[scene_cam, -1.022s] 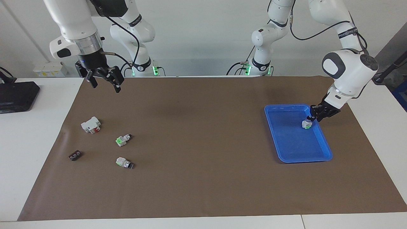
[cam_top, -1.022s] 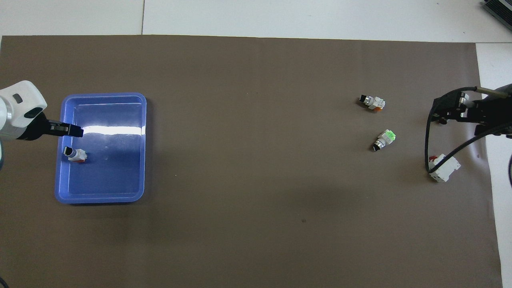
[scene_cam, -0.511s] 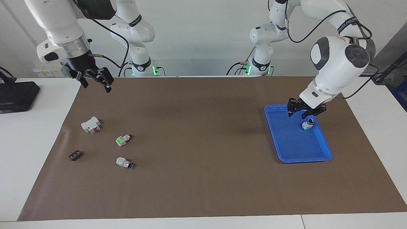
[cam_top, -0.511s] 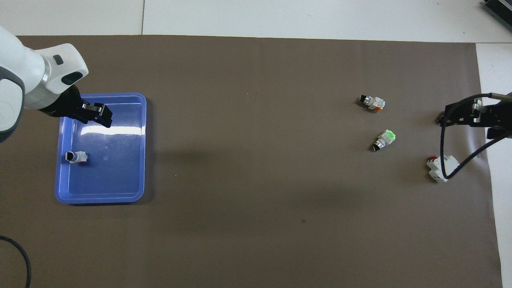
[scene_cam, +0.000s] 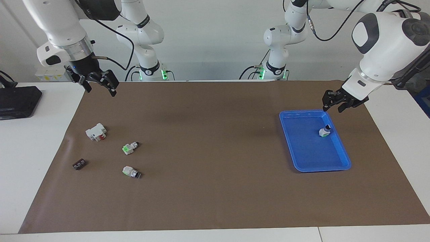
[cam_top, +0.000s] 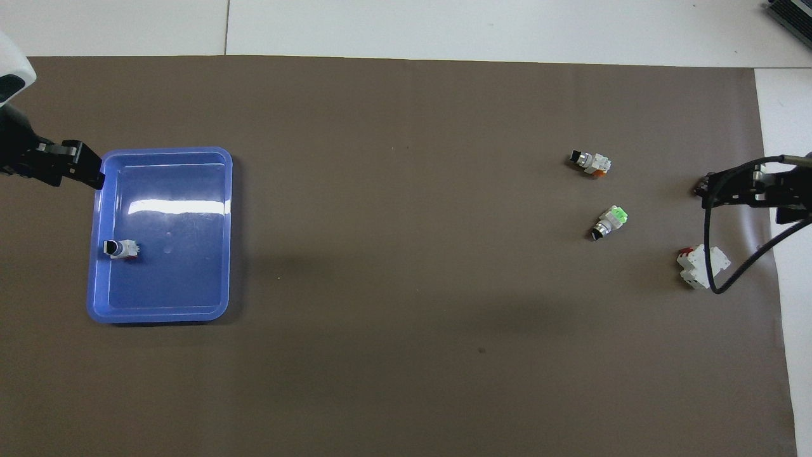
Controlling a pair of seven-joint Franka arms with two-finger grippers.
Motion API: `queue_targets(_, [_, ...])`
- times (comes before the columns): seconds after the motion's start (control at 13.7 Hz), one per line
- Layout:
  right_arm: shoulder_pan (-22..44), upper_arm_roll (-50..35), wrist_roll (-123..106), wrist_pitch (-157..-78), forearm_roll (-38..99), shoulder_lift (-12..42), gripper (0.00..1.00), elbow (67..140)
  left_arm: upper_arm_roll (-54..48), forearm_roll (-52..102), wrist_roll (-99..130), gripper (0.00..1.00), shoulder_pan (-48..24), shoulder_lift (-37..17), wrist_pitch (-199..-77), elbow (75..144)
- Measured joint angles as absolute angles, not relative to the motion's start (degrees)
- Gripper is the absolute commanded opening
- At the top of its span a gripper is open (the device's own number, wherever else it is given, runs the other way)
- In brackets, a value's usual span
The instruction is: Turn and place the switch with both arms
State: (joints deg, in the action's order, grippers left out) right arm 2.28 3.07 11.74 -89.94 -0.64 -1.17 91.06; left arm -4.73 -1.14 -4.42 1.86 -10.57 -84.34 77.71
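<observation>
The switch point(scene_cam: 325, 131) lies in the blue tray point(scene_cam: 302, 148), close to the tray wall toward the left arm's end. In the overhead view the switch point(cam_top: 120, 249) shows a white-grey body, an orange-red part and a black end, inside the tray point(cam_top: 190, 292). My left gripper point(scene_cam: 342, 101) is open and empty, raised beside the tray toward the left arm's end; it also shows in the overhead view point(cam_top: 63, 168). My right gripper point(scene_cam: 99, 86) is open and empty, up over the mat's edge at the right arm's end, and shows in the overhead view point(cam_top: 729, 187).
At the right arm's end of the brown mat point(scene_cam: 208, 151) lie a white block with a red part point(scene_cam: 96, 131), a green-capped switch point(scene_cam: 129, 148), another small switch point(scene_cam: 131, 172) and a small black part point(scene_cam: 79, 164). A black device point(scene_cam: 16, 101) sits off the mat.
My left gripper rose and swung away toward the left arm's end. My right gripper drifted a little toward its own end of the table.
</observation>
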Motion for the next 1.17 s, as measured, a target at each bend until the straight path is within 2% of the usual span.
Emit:
queue_targets(0.15, [3.1, 3.5, 11.7, -89.1, -0.6, -1.2, 1.0, 91.0, 2.3, -1.1, -4.4, 0.95, -4.5, -7.5, -84.6, 79.1])
queue_targets(0.22, [3.0, 3.6, 11.3, -87.0, -0.6, -1.2, 1.0, 91.0, 3.2, -1.1, -4.4, 0.99, -5.5, -6.2, -85.7, 81.0])
queue_targets(0.58, [2.8, 3.6, 9.9, -84.9, -0.6, -1.2, 1.0, 90.8, 3.6, -1.0, -4.4, 1.0, -5.7, -3.1, -95.0, 90.9])
queue_targets(1.17, [3.4, 3.5, 9.9, -84.4, -1.4, -1.2, 1.0, 90.1, 4.6, -1.0, -4.3, 1.0, -5.4, -2.1, -98.1, 92.2])
